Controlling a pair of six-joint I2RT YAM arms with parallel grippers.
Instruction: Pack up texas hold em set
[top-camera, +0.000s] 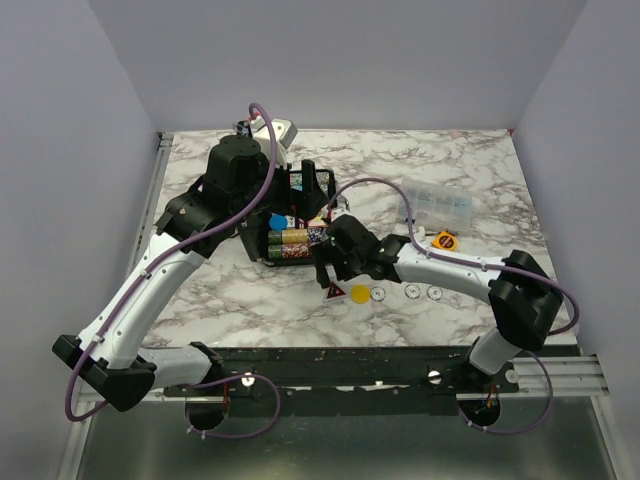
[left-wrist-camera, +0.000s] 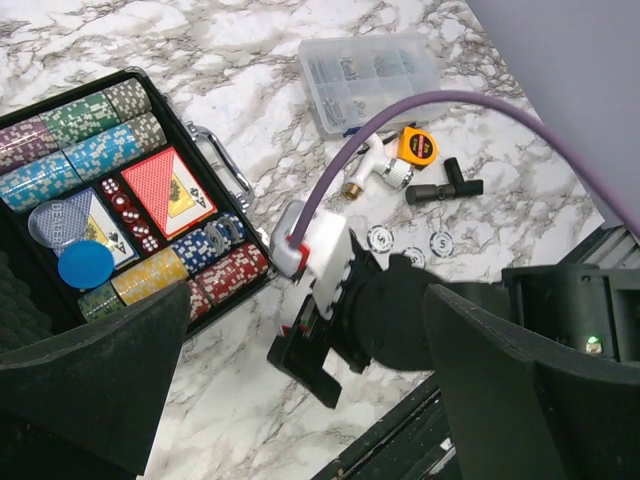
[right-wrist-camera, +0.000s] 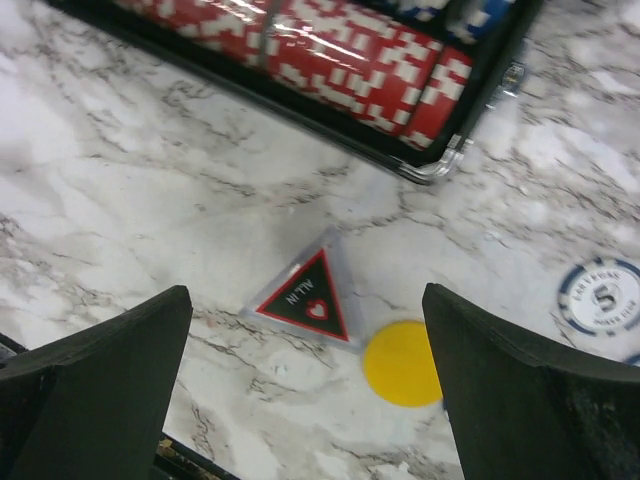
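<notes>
Gathering the loose pieces into the case (top-camera: 312, 190) is judged to be the step in hand. The case lies open at mid-bench (top-camera: 230, 300), and the red triangle (right-wrist-camera: 305, 300) and yellow disc (right-wrist-camera: 402, 362) lie on the marble just near of it, with the white buttons (top-camera: 412, 291) to their right. The right pincer (right-wrist-camera: 305, 330) is held above the triangle, spread wide and empty. The left pincer (left-wrist-camera: 308, 300), equally wide and empty, is held above the bench by the case. A descent and a closing on the triangle are called for next. The triangle's lettering is shown by the right wrist view alone. The cards (left-wrist-camera: 170, 190) and blue disc (left-wrist-camera: 85, 265) inside the case are made plainest by the left wrist view.
</notes>
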